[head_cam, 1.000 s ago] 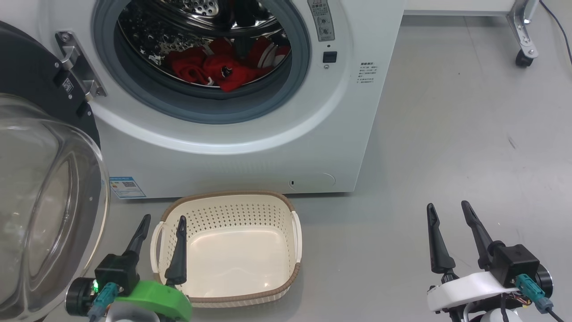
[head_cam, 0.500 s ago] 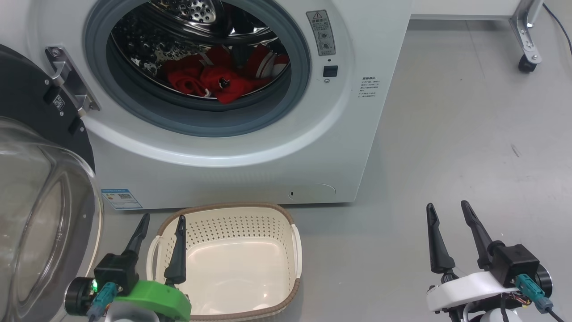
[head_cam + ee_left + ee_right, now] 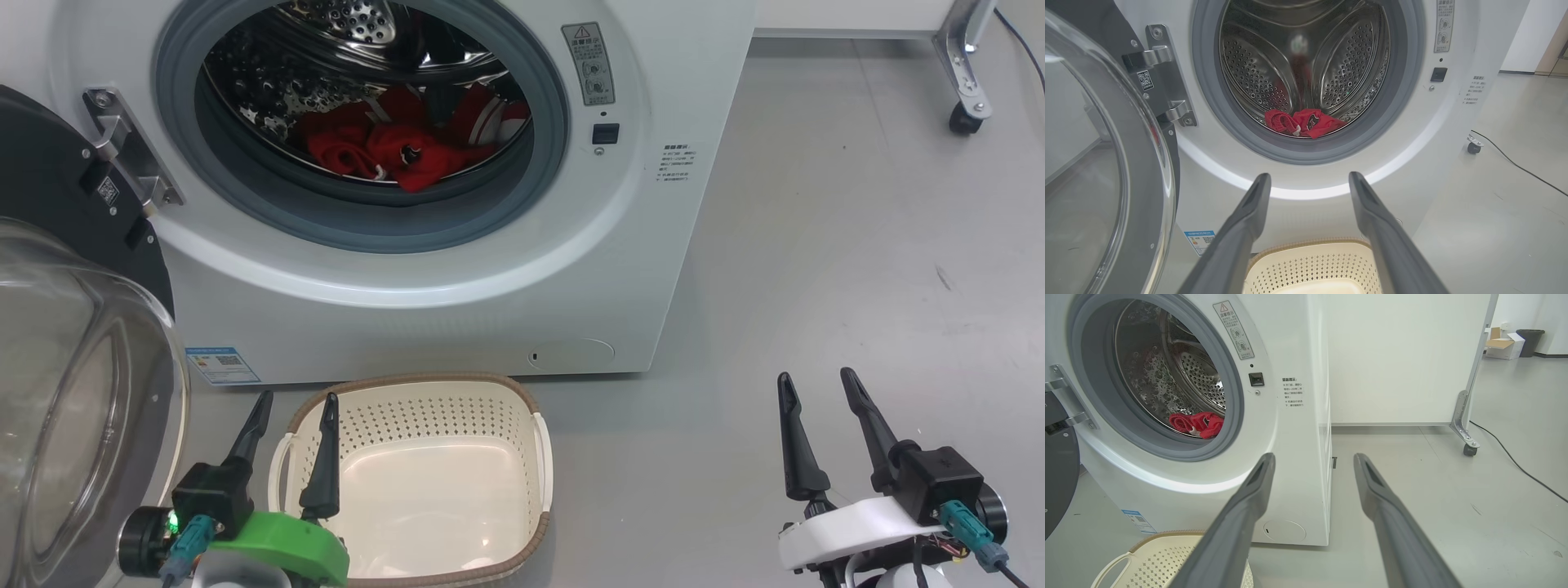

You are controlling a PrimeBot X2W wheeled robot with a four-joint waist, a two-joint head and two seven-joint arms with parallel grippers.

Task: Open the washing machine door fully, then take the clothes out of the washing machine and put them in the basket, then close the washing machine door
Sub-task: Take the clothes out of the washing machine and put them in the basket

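Washing machine door (image 3: 77,351) open, red clothes (image 3: 392,151) in the washing machine (image 3: 457,278), basket (image 3: 441,416) in front, left hand (image 3: 298,398) and right hand (image 3: 816,376) wide.

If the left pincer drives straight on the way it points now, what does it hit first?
Likely the front of the washing machine, just below its grey rubber ring, not the clothes; the left pincer aims above the basket. Depth unclear.

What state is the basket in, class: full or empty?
Empty. The basket shows its bare cream floor in the head view, and the clothes lie inside the washing machine.
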